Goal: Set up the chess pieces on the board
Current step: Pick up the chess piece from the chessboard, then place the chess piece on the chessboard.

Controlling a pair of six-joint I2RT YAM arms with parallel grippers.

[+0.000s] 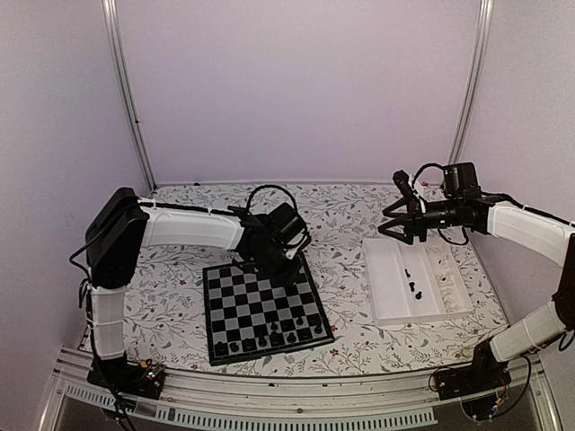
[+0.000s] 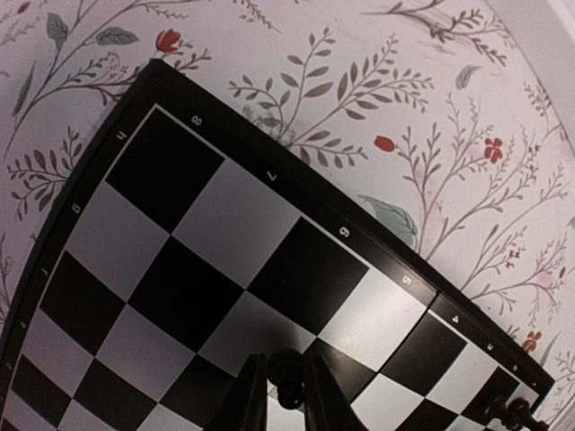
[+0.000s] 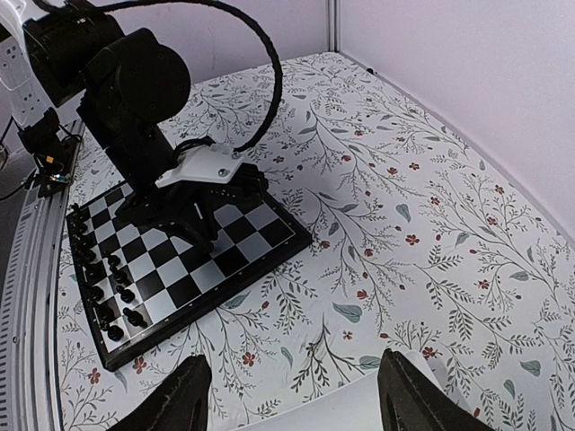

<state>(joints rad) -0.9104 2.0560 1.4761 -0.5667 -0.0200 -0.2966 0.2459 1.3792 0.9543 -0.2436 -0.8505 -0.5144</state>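
The board (image 1: 260,301) lies flat on the flowered table (image 1: 341,215), just left of the middle. It is square, with black and grey-white squares, a thin black border and small white numbers along the edge. Tiny black chess pieces (image 1: 269,339), each smaller than 1 square, stand along its near edge in about 2 rows.

The left gripper (image 2: 286,400) hangs over the far part of the board. Its fingers (image 2: 252,395) are closing on 1 black piece (image 2: 286,377) from both sides, with a small gap still left. Whether that piece rests on its square or is lifted cannot be told.

The right gripper (image 1: 406,224) is well apart to the right, above the far end of a white tray (image 1: 373,269). Its fingers stand wide apart with nothing between them. A few more black pieces (image 1: 411,285) lie in the tray's middle compartment.
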